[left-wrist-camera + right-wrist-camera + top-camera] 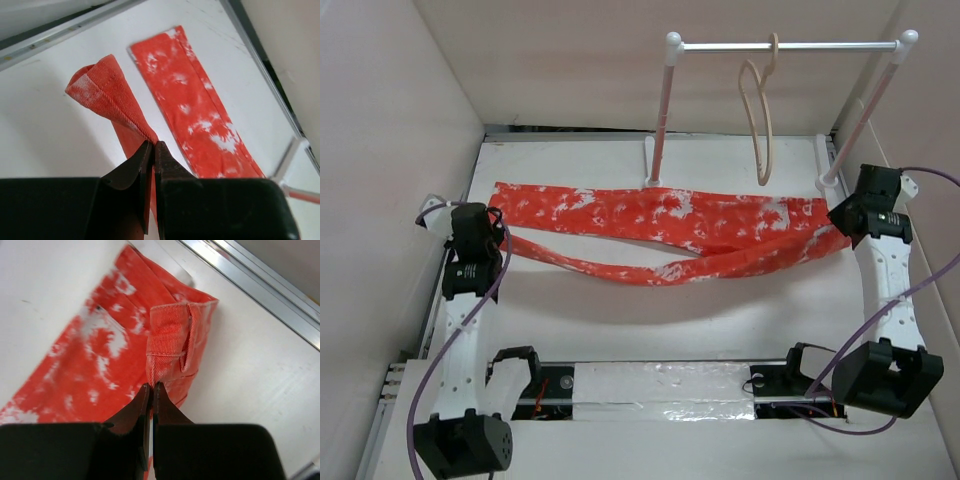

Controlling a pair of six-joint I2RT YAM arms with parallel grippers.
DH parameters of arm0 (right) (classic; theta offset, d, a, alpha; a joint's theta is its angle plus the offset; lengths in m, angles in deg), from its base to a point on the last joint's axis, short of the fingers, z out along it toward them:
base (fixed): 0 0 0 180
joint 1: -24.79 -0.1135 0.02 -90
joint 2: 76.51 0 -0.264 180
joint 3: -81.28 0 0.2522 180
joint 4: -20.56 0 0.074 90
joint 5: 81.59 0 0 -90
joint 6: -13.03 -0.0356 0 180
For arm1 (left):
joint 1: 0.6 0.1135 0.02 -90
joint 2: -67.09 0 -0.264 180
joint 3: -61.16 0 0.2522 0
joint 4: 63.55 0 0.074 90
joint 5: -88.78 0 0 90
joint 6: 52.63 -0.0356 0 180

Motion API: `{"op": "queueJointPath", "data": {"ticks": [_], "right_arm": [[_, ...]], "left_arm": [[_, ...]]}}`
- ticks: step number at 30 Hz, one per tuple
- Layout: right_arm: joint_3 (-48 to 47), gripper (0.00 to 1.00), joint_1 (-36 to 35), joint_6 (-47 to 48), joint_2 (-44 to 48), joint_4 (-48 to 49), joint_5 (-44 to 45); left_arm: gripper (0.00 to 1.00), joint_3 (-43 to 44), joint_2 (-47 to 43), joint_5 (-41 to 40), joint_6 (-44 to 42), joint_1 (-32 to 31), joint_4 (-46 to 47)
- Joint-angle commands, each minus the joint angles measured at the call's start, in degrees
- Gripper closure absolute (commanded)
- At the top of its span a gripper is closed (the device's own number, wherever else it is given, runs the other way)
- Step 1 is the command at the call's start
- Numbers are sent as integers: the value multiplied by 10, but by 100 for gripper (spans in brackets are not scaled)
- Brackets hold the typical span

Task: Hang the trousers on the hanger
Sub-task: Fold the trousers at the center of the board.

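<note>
Where the left arm reaches the far-left part of the worktop (pixel 620 320), the left end effector (pixel 152 145) is pressed together on one leg of the trousers (pixel 660 220), a little short of its cuff. The cuff stands raised and curled open beyond the fingertips. Red fabric shows in the slit between the two fingers (pixel 135 170), but the finger bodies hide how far the cloth runs down between them. In the top external view the wrist housing covers this grip point. The second leg lies flat on the worktop just beside the pinched one.

The trousers stretch lengthwise across the worktop, the two legs parting at the left and joining toward the right. Behind them, right of centre, the hanger (pixel 765 150) hangs by its hook from the rail of the white rack (pixel 820 45), apart from the trousers.

At the far right, the right end effector (pixel 151 386) is pinched on the ribbed waist edge. In the top external view the arm covers the waist end itself. The waist button cannot be made out.
</note>
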Motion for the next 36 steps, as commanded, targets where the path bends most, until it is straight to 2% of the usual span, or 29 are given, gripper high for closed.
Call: {"op": "queueJointPath", "data": {"ticks": [1,6,14,19,23,30,36], "right_arm": [[5,100,-2,-9,27,140,-7],[-18,100,-2,3,-42,151,8],[7,100,10,14,-78,233,4],[-14,100,10,18,-116,235,-10],[-31,100,-3,20,-144,236,-3],[-36,100,-8,27,-183,261,3],[-54,100,-13,26,-223,269,2]], "left_arm": [[100,53,43,-96,29,4,-2],[100,133,149,-109,65,4,-32],[100,217,287,-186,21,12,-53],[100,228,329,-114,-7,78,-34],[100,250,360,-135,-19,78,-38],[100,340,435,-137,-39,78,-39],[100,405,502,-143,-58,52,-32]]}}
